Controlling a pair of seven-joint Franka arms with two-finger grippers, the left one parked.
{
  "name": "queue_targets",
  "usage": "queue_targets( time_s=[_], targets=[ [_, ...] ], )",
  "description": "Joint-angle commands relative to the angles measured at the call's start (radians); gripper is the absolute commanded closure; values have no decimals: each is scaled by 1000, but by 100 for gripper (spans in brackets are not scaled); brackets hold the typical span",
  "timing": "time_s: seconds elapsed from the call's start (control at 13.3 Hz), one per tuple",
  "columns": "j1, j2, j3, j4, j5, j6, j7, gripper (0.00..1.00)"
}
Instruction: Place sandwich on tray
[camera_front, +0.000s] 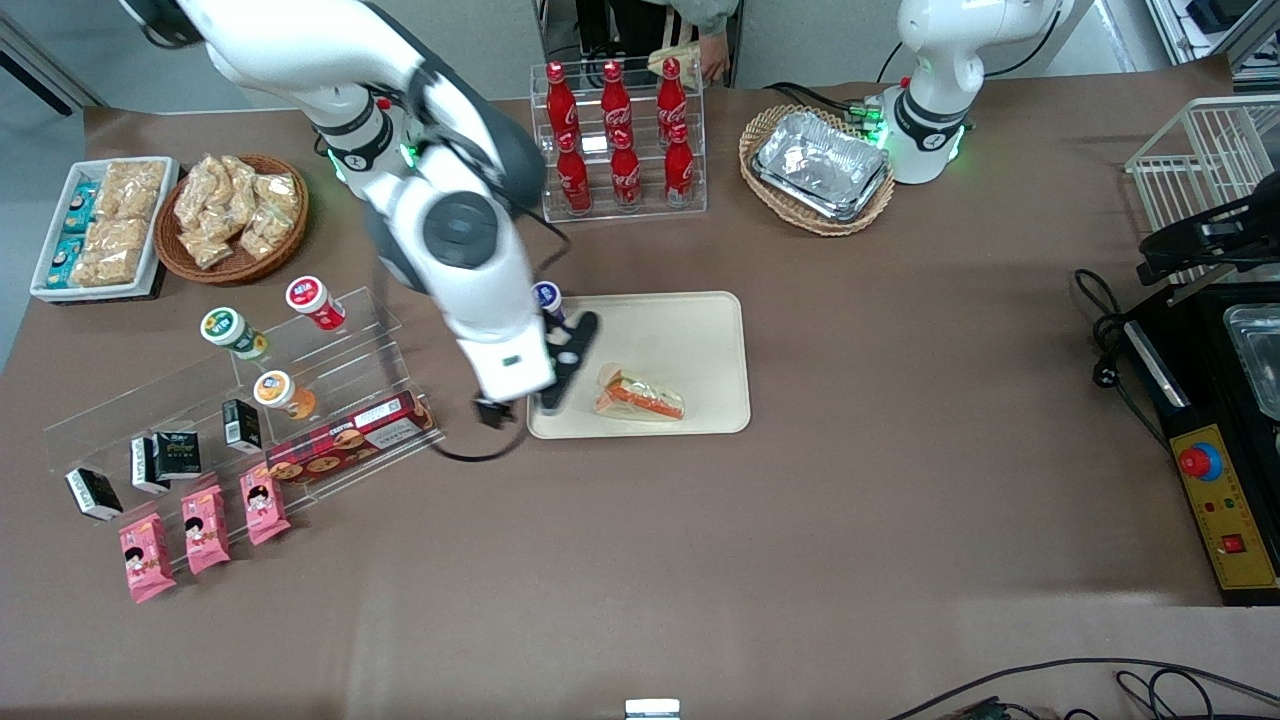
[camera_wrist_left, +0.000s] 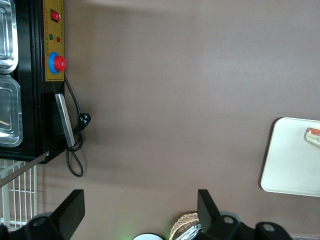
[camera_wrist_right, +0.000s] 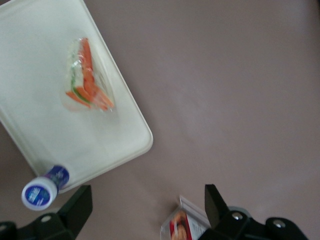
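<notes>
My gripper (camera_front: 568, 362) hangs above the edge of the tray (camera_front: 690, 325) that lies toward my right, its fingers spread apart and holding nothing. The sandwich (camera_front: 640, 394) lies flat on the tray, in the part nearer the front camera, just beside my fingers but not touched by them; its orange-red and green filling shows through the clear wrap. From my wrist I see the same sandwich (camera_wrist_right: 86, 85) resting well inside the tray (camera_wrist_right: 35, 90), and a small bottle with a blue-and-white cap (camera_wrist_right: 42, 187) standing in the tray's corner (the table around it is plain brown). Toward my right a clear acrylic rack (camera_front: 250, 400) holds a long red cookie box (camera_front: 345, 440), with pink snack packets (camera_front: 205, 528) nearer the front camera.
</notes>
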Motion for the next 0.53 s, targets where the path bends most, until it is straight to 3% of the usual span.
queue_targets(
  time_s=[0.0, 0.3, 0.45],
  targets=[
    [-103, -130, 7, -22, 88, -121, 1, 0],
    [-233, -247, -11, -22, 120, -198, 9, 0],
    [-296, -288, -64, -21, 184, -240, 9, 0]
  ],
)
